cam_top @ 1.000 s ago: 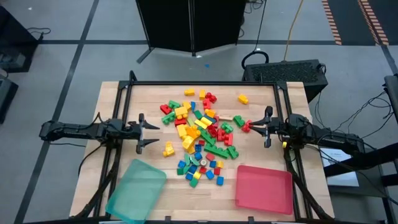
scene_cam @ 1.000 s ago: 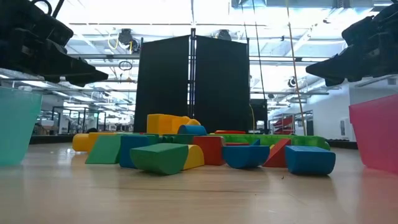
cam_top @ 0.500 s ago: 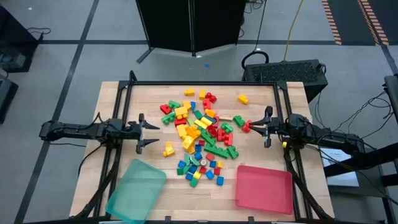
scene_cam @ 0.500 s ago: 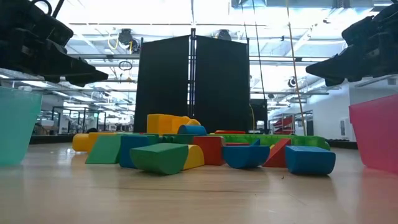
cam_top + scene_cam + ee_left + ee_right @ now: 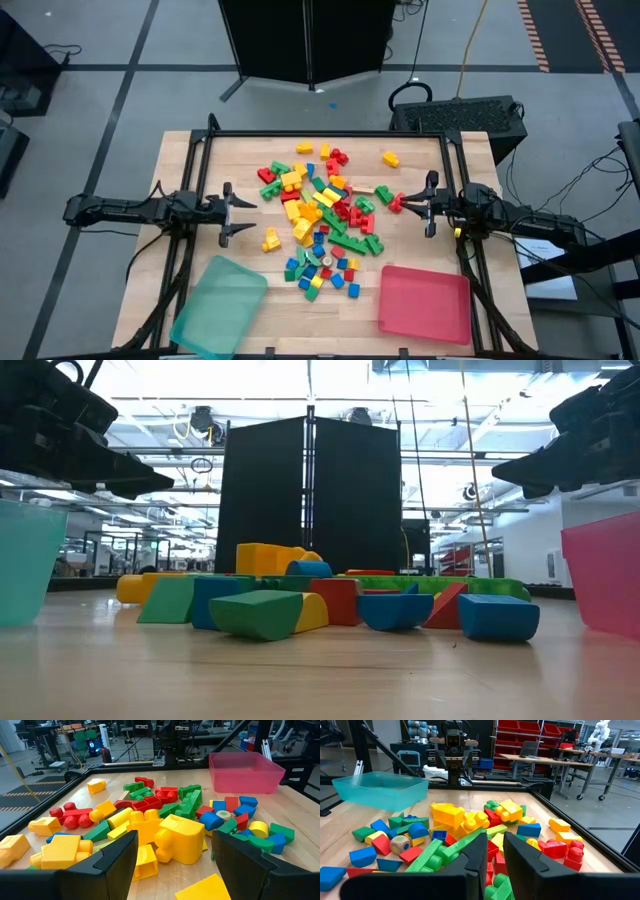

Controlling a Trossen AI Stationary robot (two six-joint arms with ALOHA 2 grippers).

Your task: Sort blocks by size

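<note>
Wooden table (image 5: 190, 165) under bright workshop lighting; dark partition panels stand behind it in the low view.

Blocks (image 5: 320, 215): one loose heap at mid-table, red, yellow, green and blue, large oblong bricks mixed with tiny cubes. A few strays lie toward the far edge, e.g. a yellow block (image 5: 390, 158). None sits in either container.

Teal tray (image 5: 218, 306): near edge, on my left side, nothing in it. Red tray (image 5: 424, 302): near edge, on my right side, likewise nothing in it.

Left gripper (image 5: 229, 214): hovers above the table just left of the heap, fingers spread wide, holding nothing. Its wrist view looks straight over the yellow bricks.

Right gripper (image 5: 428, 203): hovers just right of the heap, fingers nearly together with a narrow slit between them, nothing visibly held. A red block (image 5: 397, 202) lies just in front of it.

Judgement: sorting is not begun; I am at the opening step, choosing a first brick.

Next move, as I read it: pick an outlying block with free sides, lower open fingers around it, close, carry it to the tray assigned to its size. My right fingers must spread first.
</note>
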